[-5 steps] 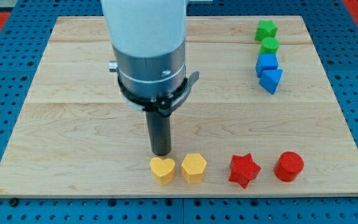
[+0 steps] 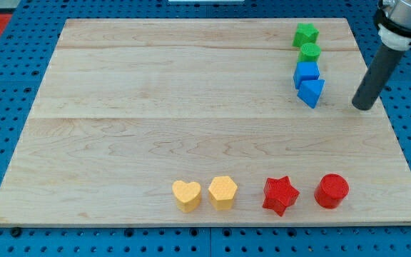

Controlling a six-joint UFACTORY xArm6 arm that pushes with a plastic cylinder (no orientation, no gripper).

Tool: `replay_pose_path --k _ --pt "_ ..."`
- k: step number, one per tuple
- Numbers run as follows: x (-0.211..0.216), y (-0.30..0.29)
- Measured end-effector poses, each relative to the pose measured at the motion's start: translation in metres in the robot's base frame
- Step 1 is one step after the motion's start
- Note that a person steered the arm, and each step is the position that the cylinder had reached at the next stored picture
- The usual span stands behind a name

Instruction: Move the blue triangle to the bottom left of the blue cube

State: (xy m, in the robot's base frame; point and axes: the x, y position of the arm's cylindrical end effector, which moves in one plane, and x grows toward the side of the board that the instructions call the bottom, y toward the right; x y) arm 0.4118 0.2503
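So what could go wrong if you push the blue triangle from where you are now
1. The blue triangle touches the blue cube, so a careless push may drag the cube along.
2. My tip sits to the triangle's right; a straight leftward push sends it left, not clearly below-left.
3. The green blocks stacked above could get nudged too.
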Motion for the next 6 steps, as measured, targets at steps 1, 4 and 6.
replay_pose_path --k 1,4,6 --pt "-0.005 -0.019" --pt "0.011 -0.103" --pt "-0.041 -0.106"
